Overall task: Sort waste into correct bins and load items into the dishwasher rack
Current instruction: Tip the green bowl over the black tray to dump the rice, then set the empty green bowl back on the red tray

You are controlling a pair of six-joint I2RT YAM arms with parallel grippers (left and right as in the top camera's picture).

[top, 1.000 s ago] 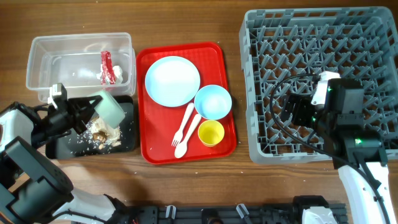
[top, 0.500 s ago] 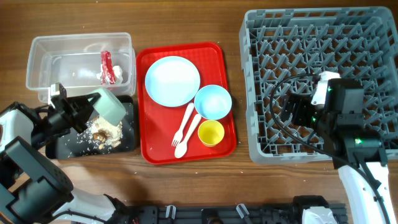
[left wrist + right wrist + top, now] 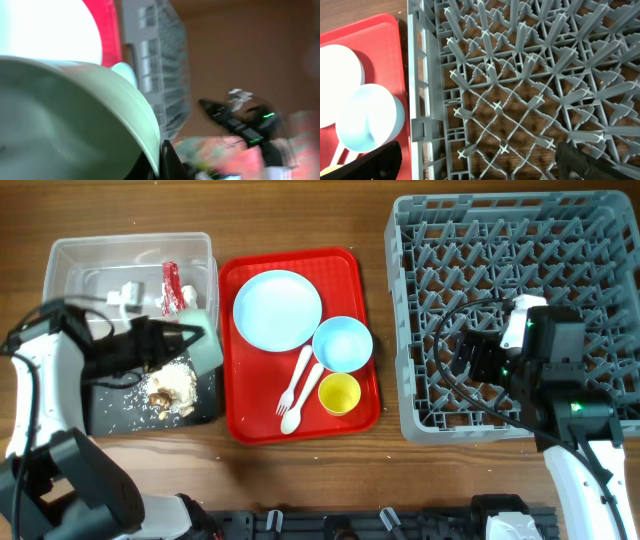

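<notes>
Now that it sits farther right, pale green bowl [image 3: 208,346] tight in left tool [image 3: 188,339].

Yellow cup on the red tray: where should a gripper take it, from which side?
By the rim, from above, one finger inside and one outside, on the side nearest the red tray's right edge. The yellow cup stands upright, mouth open; the pale blue bowl crowds its far side and the white spoon its left.
</notes>
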